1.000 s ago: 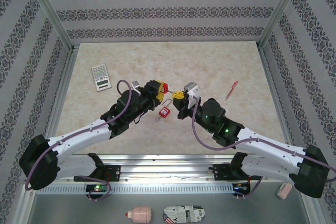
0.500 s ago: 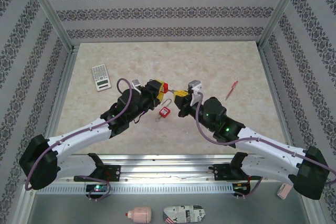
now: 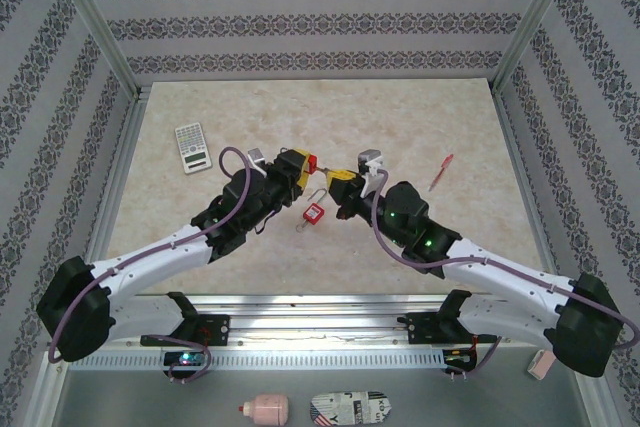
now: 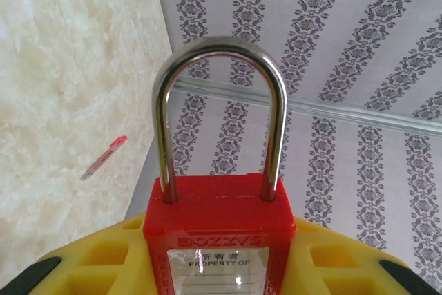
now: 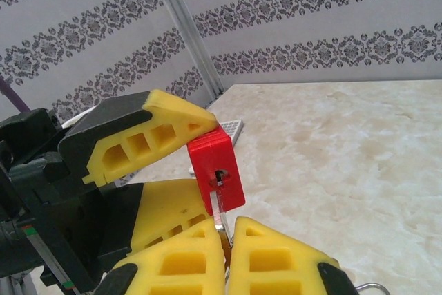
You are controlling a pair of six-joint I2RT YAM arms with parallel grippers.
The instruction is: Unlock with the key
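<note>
key (image 5: 219, 213) seemingly in padlock (image 5: 215, 160)

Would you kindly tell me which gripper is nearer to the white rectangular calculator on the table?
Left. The left gripper, clamping the red plastic padlock, is right of the calculator; the right gripper, holding the metal key, lies farther right beyond it.

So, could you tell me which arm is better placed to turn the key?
Right. The right jaws are shut on the key, whose tip sits at the keyhole of the padlock; the left jaws hold it.
</note>
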